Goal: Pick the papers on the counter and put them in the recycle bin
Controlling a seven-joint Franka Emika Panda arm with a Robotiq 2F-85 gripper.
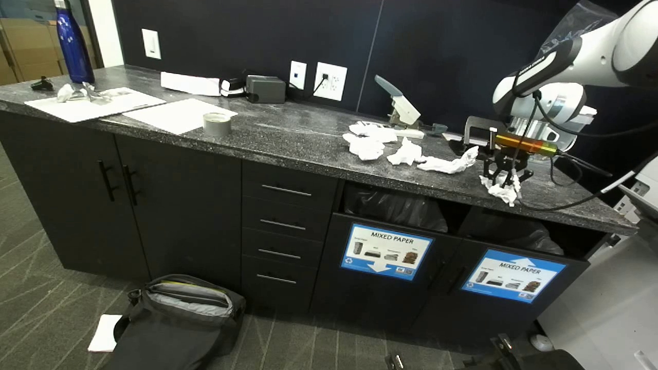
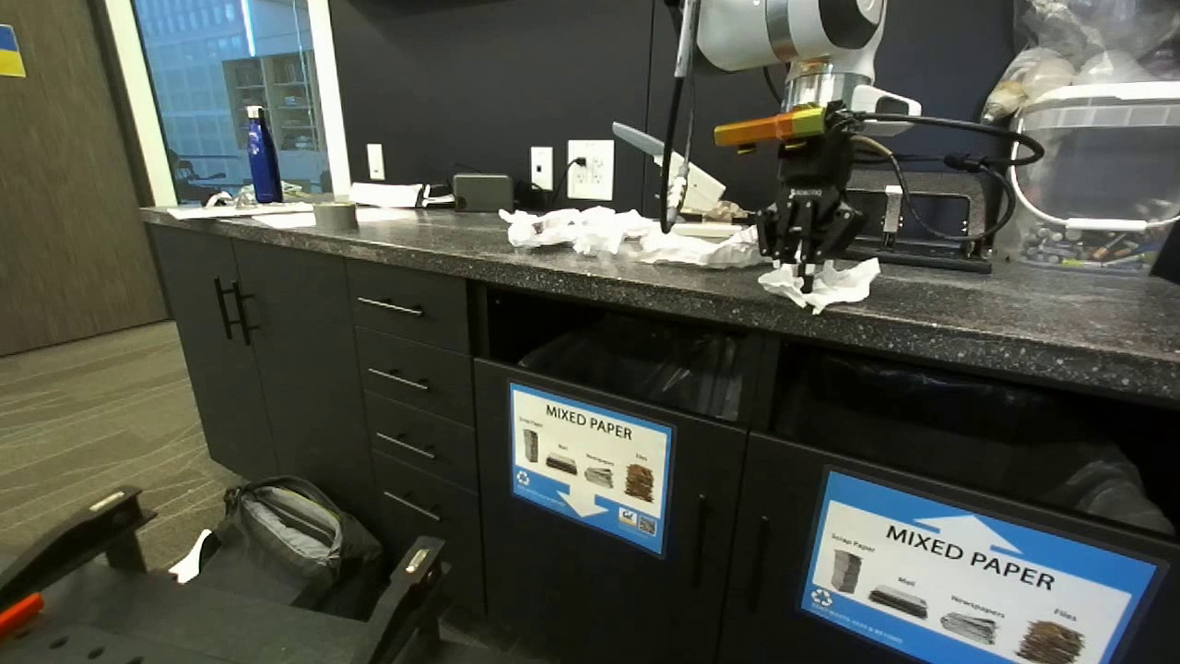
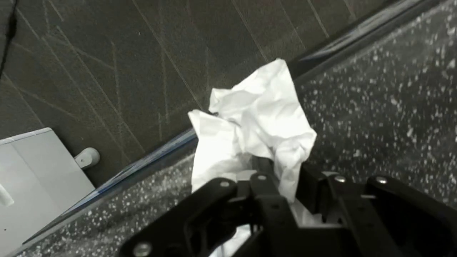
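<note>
Gripper (image 2: 806, 277) clamped on a scrap (image 2: 843, 287)

A fold of the scrap sits between the fingers (image 3: 273, 205), at the front edge of the counter (image 2: 1042, 300). Other scraps (image 1: 366, 148) lie between the stapler (image 1: 405, 108) and that edge. Below it, two labels (image 2: 982, 574) read MIXED PAPER, one arrow pointing down, the other up; smaller lines say Scrap Paper, Mail, Newspapers, Files. The gripper's lettering (image 2: 807, 193) is illegible.
</note>
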